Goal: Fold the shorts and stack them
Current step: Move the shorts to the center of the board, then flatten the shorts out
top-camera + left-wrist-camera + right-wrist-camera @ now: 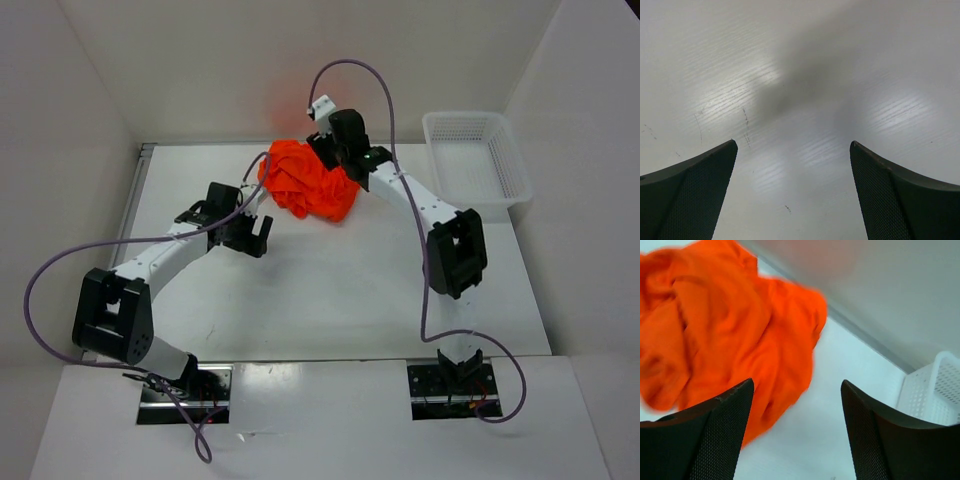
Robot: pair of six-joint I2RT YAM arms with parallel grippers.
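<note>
The shorts (310,185) lie in a crumpled orange heap, unfolded, at the far middle of the table (330,290). The right gripper (330,150) sits at the heap's far right edge, its fingers spread wide and holding nothing; its wrist camera shows cloth bulging toward the left finger but not caught between the two. The left gripper (255,232) hovers just near-left of the shorts, jaws likewise wide, with only bare tabletop under it.

The step in hand looks to be spreading the heap flat before any fold. It would go best if each gripper pinches a single outer hem or the waistband, not a bunched wad, and the pair draw apart toward the near side of the shorts. No waistband or drawstring can be picked out in the tangle.

Room is tight behind the shorts, where the wall (300,70) stands close. The broad open stretch lies on their near side. A white basket (515,165) stands well to their right.
</note>
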